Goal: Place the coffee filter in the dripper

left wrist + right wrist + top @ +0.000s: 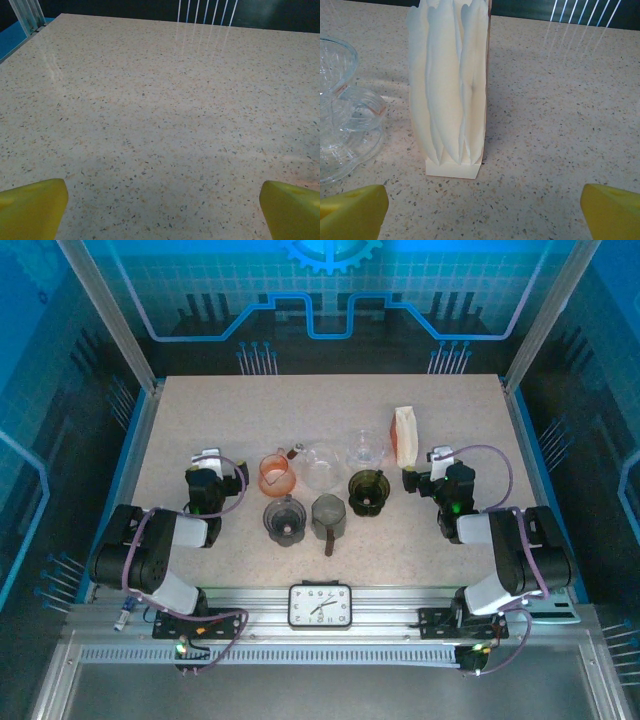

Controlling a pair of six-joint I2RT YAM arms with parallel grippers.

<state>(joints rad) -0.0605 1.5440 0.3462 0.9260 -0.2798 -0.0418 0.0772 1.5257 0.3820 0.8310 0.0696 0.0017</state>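
cream paper up front: the coffee filters (450, 90) stand upright dead ahead of the right claw (482, 214), whose yellow fingers (352, 210) are spread wide with nothing between them. a clear dripper (340, 125) sits ahead and to its left, just beside the stack. the left claw (162, 210) gapes wide too, empty, bare speckled table (160, 100) ahead of it. the clock (320, 605) face is too small to read.
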